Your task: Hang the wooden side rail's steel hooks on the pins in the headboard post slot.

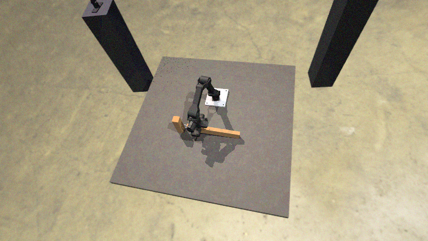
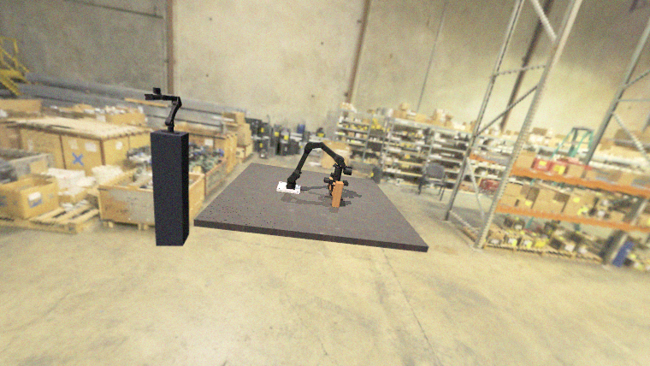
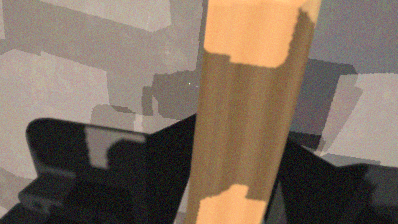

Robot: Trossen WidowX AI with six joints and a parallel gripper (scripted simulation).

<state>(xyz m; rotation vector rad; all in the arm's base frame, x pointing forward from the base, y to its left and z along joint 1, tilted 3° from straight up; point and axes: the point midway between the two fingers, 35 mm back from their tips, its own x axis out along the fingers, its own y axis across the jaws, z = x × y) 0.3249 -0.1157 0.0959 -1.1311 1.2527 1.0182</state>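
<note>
The wooden headboard post [image 1: 178, 124] [image 2: 337, 194] stands upright on the table [image 1: 254, 179] [image 2: 259, 218]. The wooden side rail [image 1: 223, 132] [image 3: 250, 100] runs from beside the post to the right in the top view, its far end low at the table. My gripper [image 1: 195, 131] [image 3: 228, 125] is shut on the rail near its post-side end, one finger on each side. A small pale bit of metal, seemingly a hook, shows between rail end and post. The pins, the slot and whether the hooks touch the pins cannot be made out. In the exterior view the post partly hides the gripper and rail.
The arm's white base plate [image 1: 222, 100] [image 2: 282, 187] sits on the table behind the rail. A dark pillar [image 1: 119, 48] [image 2: 168, 191] carrying a black arm stands just off the table, and another dark pillar [image 1: 338, 44] stands off its right side in the top view.
</note>
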